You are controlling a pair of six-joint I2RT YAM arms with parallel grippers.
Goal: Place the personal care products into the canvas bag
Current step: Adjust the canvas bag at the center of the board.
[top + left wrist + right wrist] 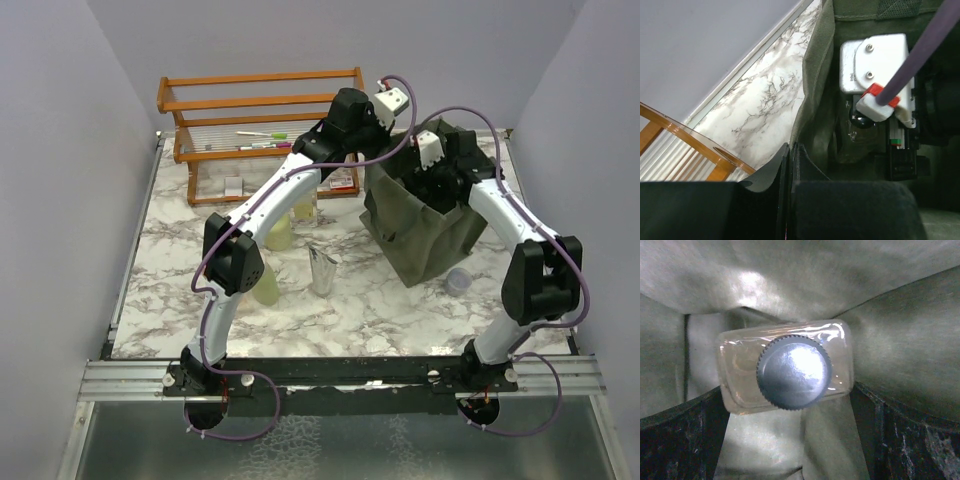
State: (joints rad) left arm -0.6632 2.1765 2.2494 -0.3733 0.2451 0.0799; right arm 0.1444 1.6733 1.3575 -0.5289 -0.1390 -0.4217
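Note:
The dark olive canvas bag (420, 235) stands at the right of the table. My left gripper (789, 148) is at the bag's left rim (815, 75), shut on the fabric edge. My right gripper (790, 405) is down inside the bag with its fingers (680, 440) wide apart. A clear beige bottle with a dark ribbed cap (794, 372) sits on the bag's floor just beyond the fingertips, cap towards the camera. Two pale green bottles (280, 236) (268, 287) and a silver tube (322, 270) stand on the marble, partly under the left arm.
The orange wooden rack (260, 100) at the back left carries pink and green pens (262, 134). A small lavender jar (458, 281) sits in front of the bag. Grey walls close in the table on three sides.

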